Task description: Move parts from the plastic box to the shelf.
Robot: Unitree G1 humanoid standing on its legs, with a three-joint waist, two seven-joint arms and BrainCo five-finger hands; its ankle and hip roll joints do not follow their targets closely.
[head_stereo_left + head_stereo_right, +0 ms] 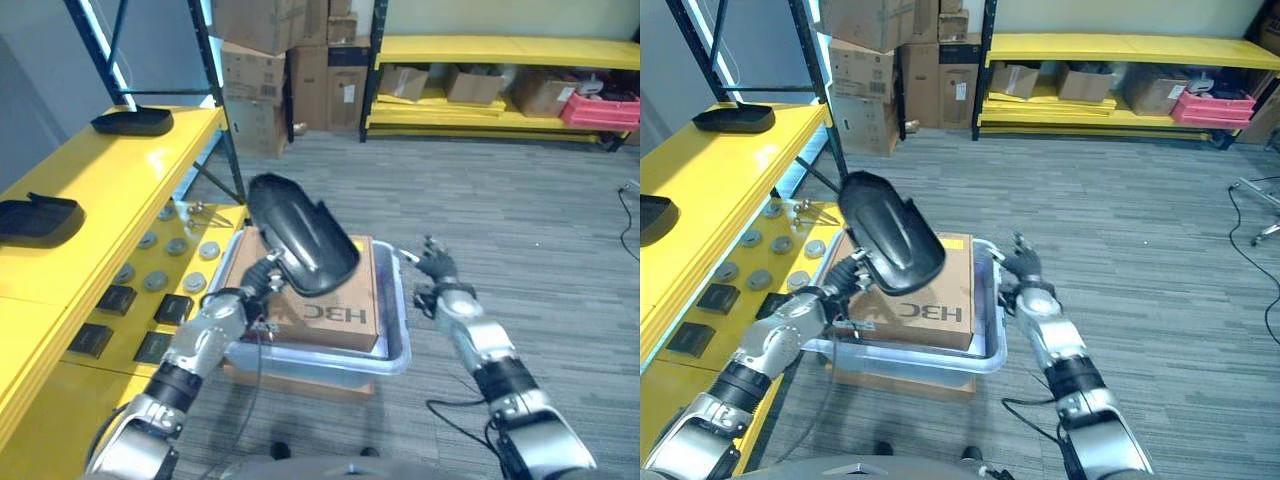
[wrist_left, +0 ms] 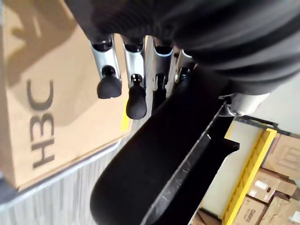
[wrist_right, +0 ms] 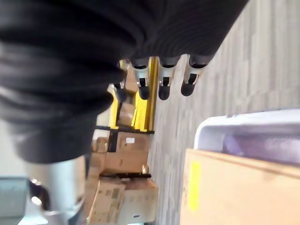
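While gripped, part (image 1: 300,235) above box (image 1: 330,300)

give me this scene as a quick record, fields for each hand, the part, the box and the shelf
left hand: shut on the black part, holding it raised above the cardboard box
right hand: open, empty, beside the plastic box's right rim
black part: large curved black shell, tilted, in the air
plastic box: clear, raised on a brown base, holding a cardboard box
shelf: yellow, on the robot's left, two black parts already on top
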